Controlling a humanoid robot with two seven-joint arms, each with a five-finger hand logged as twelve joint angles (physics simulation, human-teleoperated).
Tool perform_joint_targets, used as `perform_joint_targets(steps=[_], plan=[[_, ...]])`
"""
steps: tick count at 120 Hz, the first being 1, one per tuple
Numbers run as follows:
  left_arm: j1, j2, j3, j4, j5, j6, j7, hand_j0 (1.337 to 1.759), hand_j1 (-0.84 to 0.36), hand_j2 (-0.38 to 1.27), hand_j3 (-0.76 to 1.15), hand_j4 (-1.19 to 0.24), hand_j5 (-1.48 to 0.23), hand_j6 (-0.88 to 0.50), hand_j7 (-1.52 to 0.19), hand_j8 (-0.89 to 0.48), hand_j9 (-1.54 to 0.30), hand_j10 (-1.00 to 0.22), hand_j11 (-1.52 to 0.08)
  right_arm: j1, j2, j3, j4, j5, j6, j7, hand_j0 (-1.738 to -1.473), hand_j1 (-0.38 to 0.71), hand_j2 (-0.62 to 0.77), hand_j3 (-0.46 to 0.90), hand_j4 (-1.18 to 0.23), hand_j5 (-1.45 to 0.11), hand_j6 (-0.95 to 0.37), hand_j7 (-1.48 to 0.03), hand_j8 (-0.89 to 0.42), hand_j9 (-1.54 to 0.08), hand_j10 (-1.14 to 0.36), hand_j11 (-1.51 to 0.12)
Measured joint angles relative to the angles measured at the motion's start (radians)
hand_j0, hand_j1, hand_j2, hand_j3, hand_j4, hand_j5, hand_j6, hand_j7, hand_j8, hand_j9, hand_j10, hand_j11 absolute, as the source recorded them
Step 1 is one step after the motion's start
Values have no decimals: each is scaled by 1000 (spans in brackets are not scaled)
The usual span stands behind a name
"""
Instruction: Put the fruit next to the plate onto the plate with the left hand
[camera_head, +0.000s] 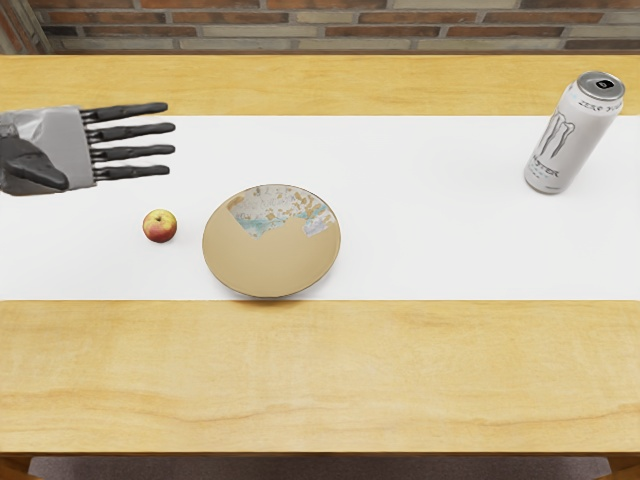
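Left robot hand (88, 148) cut at wrist (picture's left edge).

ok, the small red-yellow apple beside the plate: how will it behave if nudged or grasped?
Probably rolls if nudged: the red-yellow apple is round and free on the white runner. Likely rigid and smooth, so a shallow grip by the open left hand might slip.

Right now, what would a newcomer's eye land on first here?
Probably the left hand, dark fingers spread flat and holding nothing, reaching in over the white strip at the upper left. Just below it sits a small apple, beside but apart from the tan plate at mid-table. A tall white can stands alone at the far right.
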Motion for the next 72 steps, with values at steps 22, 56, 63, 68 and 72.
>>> perform_joint_targets(steps=[22,56,63,68,72], plan=[[-2,2,-1,-27,-5,0,0,1658,335,2,0,-3,-17,-4,-12,-6,-15,-3,-15,0,0,0,1,0,1,0,-1658,-349,0,0,0,0,0,0,0,0,0,0],[-83,-183,-19,-124,548,46,0,1658,324,4,0,-18,-27,-17,-26,-18,-27,-18,-27,0,0,0,1,-1,1,0,-1658,-349,0,0,0,0,0,0,0,0,0,0],[-72,-215,-21,-135,732,109,0,1658,321,5,0,-21,-31,-21,-30,-22,-31,-21,-31,0,0,0,1,-1,1,0,-1658,-349,0,0,0,0,0,0,0,0,0,0],[-70,-227,-21,-139,860,154,0,1658,319,5,0,-24,-33,-24,-32,-24,-33,-24,-33,0,0,0,1,-1,1,0,-1658,-349,0,0,0,0,0,0,0,0,0,0],[-61,-241,-20,-142,955,184,0,1658,318,5,0,-25,-34,-25,-34,-25,-34,-25,-34,0,0,0,1,-1,1,0,-1658,-349,0,0,0,0,0,0,0,0,0,0]])
